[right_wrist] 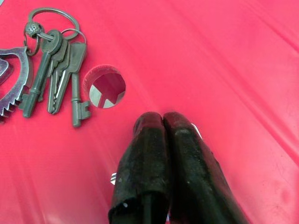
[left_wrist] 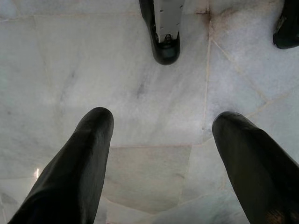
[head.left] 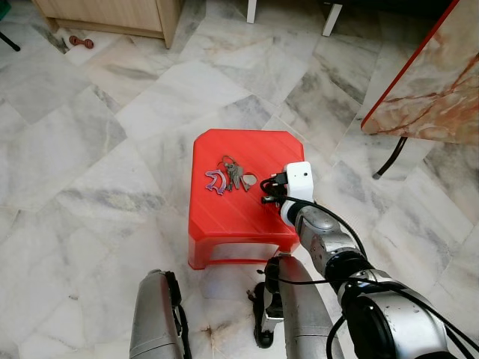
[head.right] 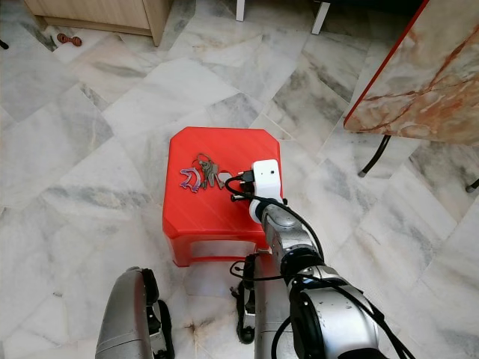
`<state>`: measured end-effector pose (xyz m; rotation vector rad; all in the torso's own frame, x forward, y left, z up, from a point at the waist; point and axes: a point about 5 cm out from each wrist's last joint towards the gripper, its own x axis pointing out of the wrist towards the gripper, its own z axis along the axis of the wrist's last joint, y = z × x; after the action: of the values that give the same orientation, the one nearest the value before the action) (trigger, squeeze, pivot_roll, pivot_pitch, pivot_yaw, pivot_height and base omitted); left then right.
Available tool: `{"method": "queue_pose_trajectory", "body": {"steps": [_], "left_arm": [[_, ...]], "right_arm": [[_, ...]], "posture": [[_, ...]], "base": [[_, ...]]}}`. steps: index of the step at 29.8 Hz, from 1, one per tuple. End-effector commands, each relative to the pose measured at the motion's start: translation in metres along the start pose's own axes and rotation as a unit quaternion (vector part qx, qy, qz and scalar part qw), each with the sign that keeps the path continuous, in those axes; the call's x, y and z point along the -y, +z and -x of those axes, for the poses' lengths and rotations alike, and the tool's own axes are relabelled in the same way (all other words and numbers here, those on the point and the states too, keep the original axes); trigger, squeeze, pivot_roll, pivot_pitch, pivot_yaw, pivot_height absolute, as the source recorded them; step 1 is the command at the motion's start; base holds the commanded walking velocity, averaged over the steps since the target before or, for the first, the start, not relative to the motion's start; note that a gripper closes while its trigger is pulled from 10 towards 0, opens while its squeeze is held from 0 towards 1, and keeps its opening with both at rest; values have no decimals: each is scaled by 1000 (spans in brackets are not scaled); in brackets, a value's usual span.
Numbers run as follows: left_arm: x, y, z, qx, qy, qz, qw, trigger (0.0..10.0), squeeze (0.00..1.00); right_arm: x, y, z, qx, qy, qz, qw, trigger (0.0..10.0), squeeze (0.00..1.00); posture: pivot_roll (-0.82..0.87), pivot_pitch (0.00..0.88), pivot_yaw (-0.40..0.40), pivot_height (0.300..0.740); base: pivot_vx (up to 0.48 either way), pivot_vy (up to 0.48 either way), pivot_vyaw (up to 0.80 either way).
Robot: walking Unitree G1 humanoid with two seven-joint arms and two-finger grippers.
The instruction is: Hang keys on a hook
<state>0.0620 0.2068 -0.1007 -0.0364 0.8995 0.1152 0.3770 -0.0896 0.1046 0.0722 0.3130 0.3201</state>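
Observation:
A bunch of grey metal keys (head.left: 230, 173) on a ring lies on top of a low red plastic stool (head.left: 232, 217), with a purplish metal fob (head.left: 215, 182) attached at its left. In the right wrist view the keys (right_wrist: 56, 70) lie beside a round hole (right_wrist: 106, 86) in the stool top. My right gripper (right_wrist: 162, 119) hovers low over the stool a short way right of the keys, apart from them, its fingers shut with nothing between them. My left gripper (left_wrist: 161, 121) hangs open over the marble floor beside my leg.
A marble-patterned tabletop with a red edge (head.left: 434, 82) juts in at the right, its black leg (head.left: 389, 158) to the right of the stool. A wooden cabinet (head.left: 120, 15) and a small reddish object (head.left: 81, 41) sit far left. My feet (left_wrist: 166, 32) stand before the stool.

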Motion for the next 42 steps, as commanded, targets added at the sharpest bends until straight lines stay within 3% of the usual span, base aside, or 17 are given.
{"method": "queue_pose_trajectory", "body": {"steps": [1, 15, 32, 33, 34, 35, 36, 42], "left_arm": [[6, -21, 9, -36, -10, -4, 999, 10000, 0], [4, -9, 1, -29, -6, -6, 1000, 10000, 0], [2, 9, -13, -33, -5, -13, 999, 10000, 0], [2, 10, -14, -34, -4, -13, 999, 10000, 0], [1, 12, -15, -34, -4, -13, 999, 10000, 0], [1, 13, -16, -35, -4, -12, 999, 10000, 0], [1, 14, -17, -35, -3, -12, 999, 10000, 0], [1, 24, -23, -36, 0, -7, 999, 10000, 0]], "right_arm": [[0, -14, 2, -26, 0, -4, 1000, 0, 0], [-1, -3, 3, 22, 16, 9, 1000, 0, 0], [17, -9, 18, 53, 27, 39, 997, 0, 0], [17, -8, 18, 58, 28, 37, 997, 824, 0], [16, -7, 19, 61, 28, 36, 997, 4902, 0], [16, -6, 19, 65, 27, 36, 997, 7804, 0], [16, -5, 19, 67, 28, 35, 997, 10000, 0], [16, 5, 22, 91, 26, 33, 995, 10000, 0]], "posture": [[94, 465, -133, 580], [99, 435, -132, 580], [98, 342, -121, 580], [97, 326, -121, 580], [96, 318, -122, 580], [96, 318, -122, 580], [100, 308, -122, 580], [104, 264, -124, 580]], "base": [[0, 0, 0], [0, 0, 0], [0, 0, 0], [0, 0, 0], [0, 0, 0], [0, 0, 0], [0, 0, 0], [0, 0, 0]]}}
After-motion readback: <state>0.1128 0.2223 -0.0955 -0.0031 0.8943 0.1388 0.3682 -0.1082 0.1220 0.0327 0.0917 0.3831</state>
